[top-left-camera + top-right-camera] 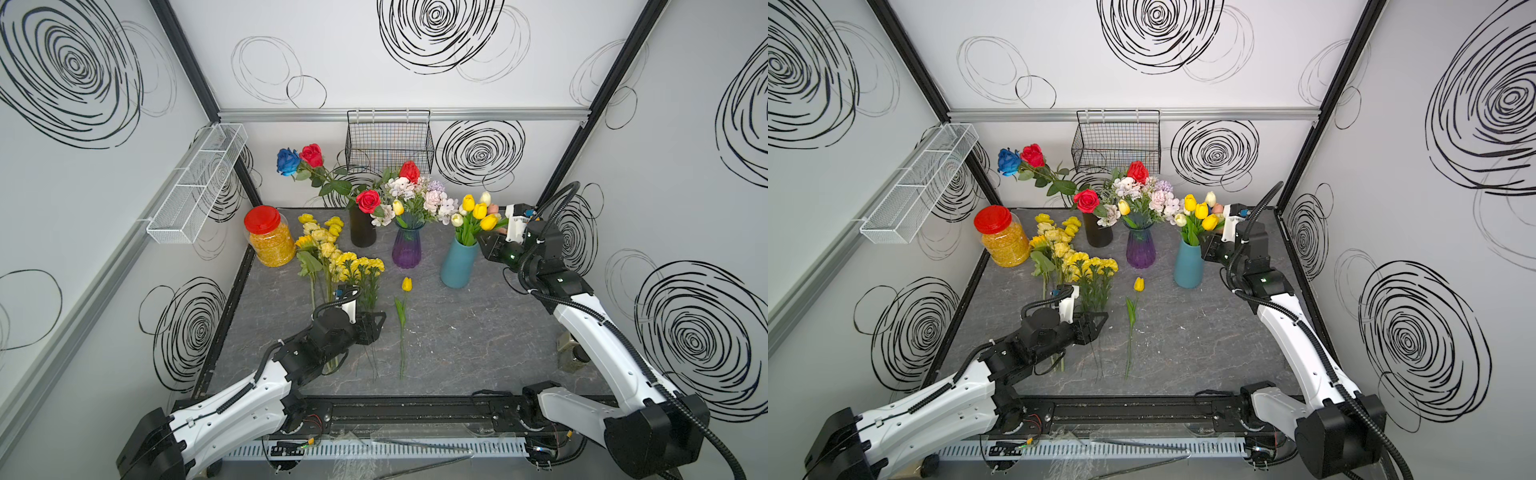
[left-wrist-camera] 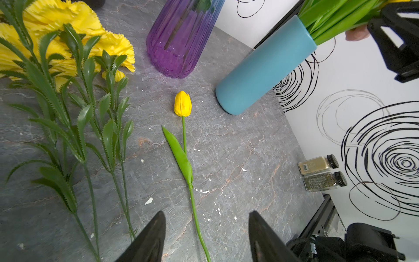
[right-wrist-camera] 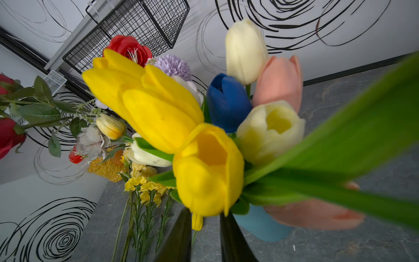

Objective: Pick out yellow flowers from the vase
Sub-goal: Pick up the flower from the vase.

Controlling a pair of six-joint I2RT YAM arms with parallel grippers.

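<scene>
Now, lower centre: your right gripper (image 3: pixel 205 212), jaws narrow, flanks the tulip (image 3: pixel 204 172) base; bloom points away; hold unclear.

Lab robot cell, aluminium frame (image 1: pixel 403 114), swirl-printed walls (image 1: pixel 415 75)

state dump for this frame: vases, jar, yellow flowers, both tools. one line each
blue vase: upright, yellow tulips inside.
purple vase: upright, a yellow tulip among pastel blooms.
black vase: upright, holding roses.
jar: upright, lid on.
yellow flower pile: lying on the table.
single yellow tulip: lying flat, apart from the pile.
left tool: open, empty.
right tool: at the blue vase's tulips, jaws narrowly apart; grip unclear.
</scene>
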